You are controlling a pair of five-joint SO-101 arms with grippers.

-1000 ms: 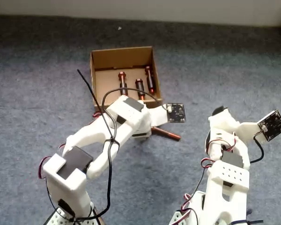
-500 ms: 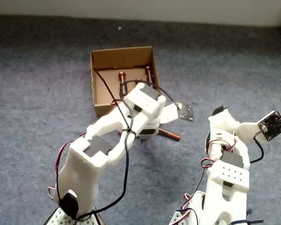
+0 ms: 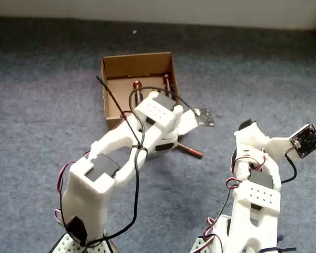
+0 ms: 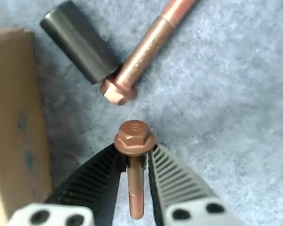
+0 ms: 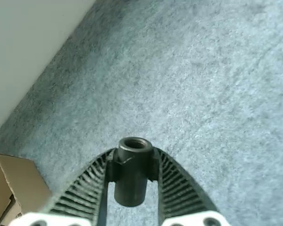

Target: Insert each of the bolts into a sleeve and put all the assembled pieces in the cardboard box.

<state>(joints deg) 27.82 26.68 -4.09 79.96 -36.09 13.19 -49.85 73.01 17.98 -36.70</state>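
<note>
Copper hex-head bolt sits clenched in my left jaws; right jaws grip a dark threaded sleeve. My left arm hides the lower right of the brown cardboard box.

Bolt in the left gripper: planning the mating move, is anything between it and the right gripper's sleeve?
Yes. The left gripper holds the bolt, the right gripper the sleeve; a loose bolt lies flat on the carpet between them.

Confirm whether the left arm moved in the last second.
Yes. In the high view the left arm turned its gripper a little, still overlapping the cardboard box's near wall, while the loose bolt on the carpet stayed put.
</note>
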